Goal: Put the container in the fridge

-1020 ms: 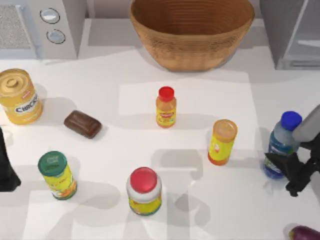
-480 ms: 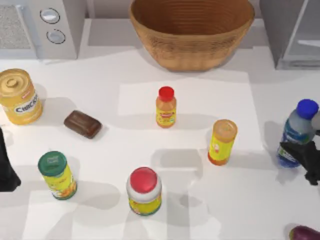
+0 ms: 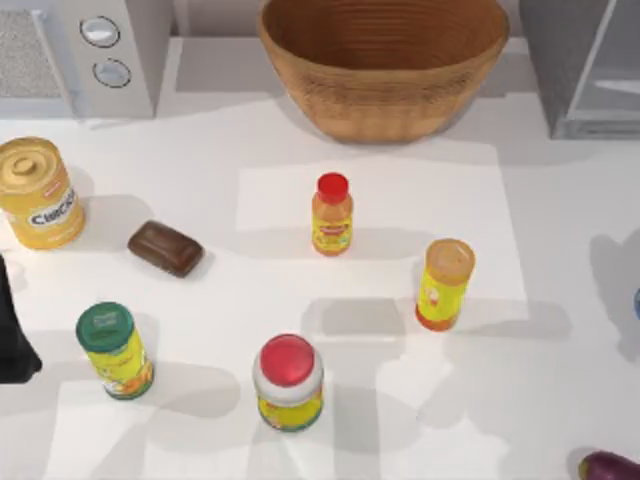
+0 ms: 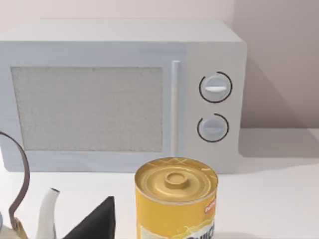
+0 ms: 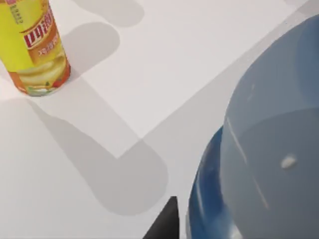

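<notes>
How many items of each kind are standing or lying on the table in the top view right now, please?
Capped bottles and jars: 4 (small orange bottle, yellow cylinder, green-lidded jar, red-lidded jar)
Yellow tins: 1 (tin)
Brown blocks: 1 (block)
Wicker baskets: 1 (basket)
Purple items at the edge: 1 (item)
Total: 8

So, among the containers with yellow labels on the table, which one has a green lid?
The short can with the dark green lid, at the table's front left. The wide jar beside it has a red lid, and the slim yellow cylinder an orange one.
</notes>
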Controlling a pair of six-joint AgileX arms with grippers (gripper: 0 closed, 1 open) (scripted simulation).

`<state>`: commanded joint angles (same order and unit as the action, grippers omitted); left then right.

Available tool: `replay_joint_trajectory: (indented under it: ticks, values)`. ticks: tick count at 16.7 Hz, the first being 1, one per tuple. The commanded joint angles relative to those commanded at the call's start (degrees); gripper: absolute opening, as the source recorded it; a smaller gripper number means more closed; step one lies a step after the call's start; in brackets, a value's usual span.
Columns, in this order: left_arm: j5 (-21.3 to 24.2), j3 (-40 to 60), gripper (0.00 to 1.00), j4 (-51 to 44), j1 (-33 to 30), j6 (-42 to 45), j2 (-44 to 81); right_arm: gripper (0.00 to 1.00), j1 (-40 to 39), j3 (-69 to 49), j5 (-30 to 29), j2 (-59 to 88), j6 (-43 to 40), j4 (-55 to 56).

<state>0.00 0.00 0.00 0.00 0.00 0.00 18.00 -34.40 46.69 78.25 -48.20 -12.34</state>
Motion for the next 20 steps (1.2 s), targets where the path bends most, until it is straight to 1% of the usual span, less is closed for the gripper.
replay_joint_trajectory:
  ticks: [2,6,9,12,14,17,20]
  values:
    - [0.0,0.0,1.0,0.0,0.0,0.0,0.0,0.01,2.1,-0.5,0.7,-0.6,-1.8,-2.7]
    - [0.0,0.0,1.0,0.0,0.0,0.0,0.0,0.01,2.5,-0.5,0.8,-0.7,-2.1,-3.1]
    - [0.0,0.0,1.0,0.0,0.0,0.0,0.0,0.01,1.9,-0.3,0.5,-1.1,-1.8,-2.8]
    - [0.0,0.0,1.0,0.0,0.0,0.0,0.0,0.01,-0.4,0.6,-1.6,-6.6,-1.1,-0.7]
    - [0.0,0.0,1.0,0.0,0.0,0.0,0.0,0.01,-2.8,1.7,-4.1,-13.3,0.5,1.5]
    - [0.0,0.0,1.0,0.0,0.0,0.0,0.0,0.01,-6.9,4.9,-9.8,-27.6,5.0,5.5]
    - [0.0,0.0,1.0,0.0,0.0,0.0,0.0,0.01,-10.9,10.4,-17.3,-43.8,12.8,8.9]
